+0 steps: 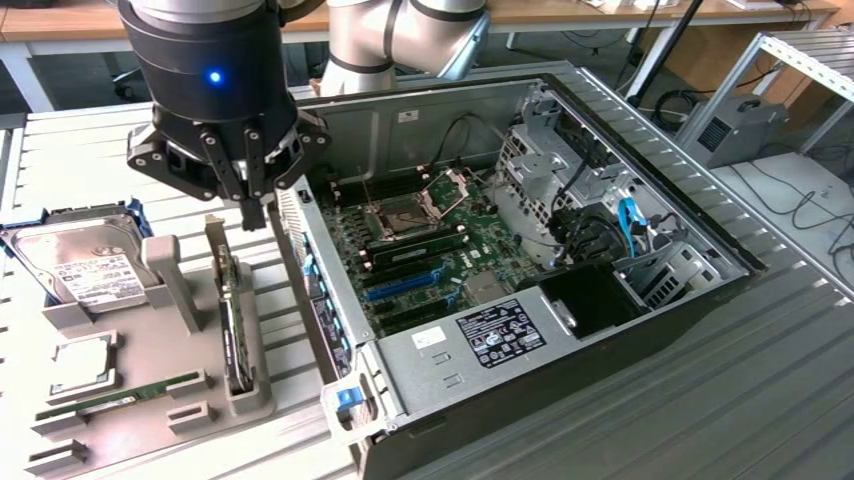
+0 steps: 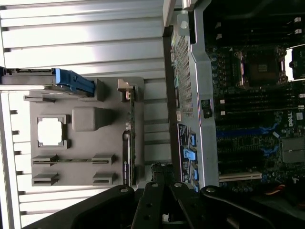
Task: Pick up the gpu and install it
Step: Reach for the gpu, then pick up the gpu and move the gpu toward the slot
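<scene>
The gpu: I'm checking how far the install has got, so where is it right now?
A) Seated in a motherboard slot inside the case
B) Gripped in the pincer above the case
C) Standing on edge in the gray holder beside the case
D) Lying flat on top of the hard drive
C: the gpu stands on edge in the gray holder, outside the computer case, while the shut pincer hangs above it, holding nothing.

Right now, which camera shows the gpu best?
The exterior view. There the gpu stands on edge in the grey holder, so you see its height and its long dark side. In the wrist view the gpu is seen edge-on, as a thin green strip in the same holder.
</scene>
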Available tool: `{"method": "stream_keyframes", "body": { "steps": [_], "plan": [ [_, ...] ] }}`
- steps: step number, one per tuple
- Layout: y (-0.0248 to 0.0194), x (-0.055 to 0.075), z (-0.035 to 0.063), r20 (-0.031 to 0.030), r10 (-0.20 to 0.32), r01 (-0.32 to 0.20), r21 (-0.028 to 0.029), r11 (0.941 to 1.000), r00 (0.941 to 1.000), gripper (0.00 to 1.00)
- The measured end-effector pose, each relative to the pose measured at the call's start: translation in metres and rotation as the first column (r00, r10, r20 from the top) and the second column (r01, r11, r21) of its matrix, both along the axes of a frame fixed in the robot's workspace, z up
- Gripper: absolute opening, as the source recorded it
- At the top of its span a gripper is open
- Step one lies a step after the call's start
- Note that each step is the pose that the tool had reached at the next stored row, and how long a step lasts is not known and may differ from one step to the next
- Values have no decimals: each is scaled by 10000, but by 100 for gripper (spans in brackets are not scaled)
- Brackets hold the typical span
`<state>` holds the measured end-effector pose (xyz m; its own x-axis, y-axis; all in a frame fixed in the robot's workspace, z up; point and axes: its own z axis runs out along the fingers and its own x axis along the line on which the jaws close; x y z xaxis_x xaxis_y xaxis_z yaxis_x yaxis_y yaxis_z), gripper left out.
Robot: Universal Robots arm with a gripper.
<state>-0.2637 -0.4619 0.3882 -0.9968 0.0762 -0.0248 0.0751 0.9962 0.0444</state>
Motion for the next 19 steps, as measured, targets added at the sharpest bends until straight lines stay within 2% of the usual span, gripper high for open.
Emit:
{"method": "stream_keyframes", "body": {
  "steps": [12,16,19],
  "plan": [
    [-45,0,-5,0,0,0,0,10000,10000,11],
    [-139,-18,-17,0,0,0,0,10000,10000,11],
    [-143,-20,-17,0,0,0,0,10000,10000,11]
  ]
}}
